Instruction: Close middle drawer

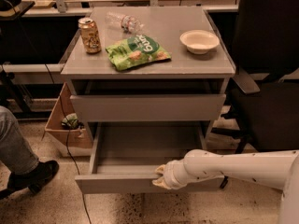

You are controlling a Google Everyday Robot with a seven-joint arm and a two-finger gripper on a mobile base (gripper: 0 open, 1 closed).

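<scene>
The middle drawer (pixel 140 146) is the low, wide grey tray pulled out of the cabinet, and it looks empty. Its low front panel (pixel 112 185) faces me. My gripper (pixel 159 177) sits at the top edge of that front panel, right of its middle, touching it. My white arm (pixel 233 167) reaches in from the right. Above it is a grey drawer with a taller front panel (pixel 147 107), which is nearly shut.
On the cabinet top (pixel 196 62) are a can (pixel 89 35), a green chip bag (pixel 137 52), a clear bottle (pixel 122 21) and a white bowl (pixel 199 41). A black chair (pixel 268 78) stands right. A person's leg and shoe (pixel 23 164) and a cardboard box (pixel 63 125) are at left.
</scene>
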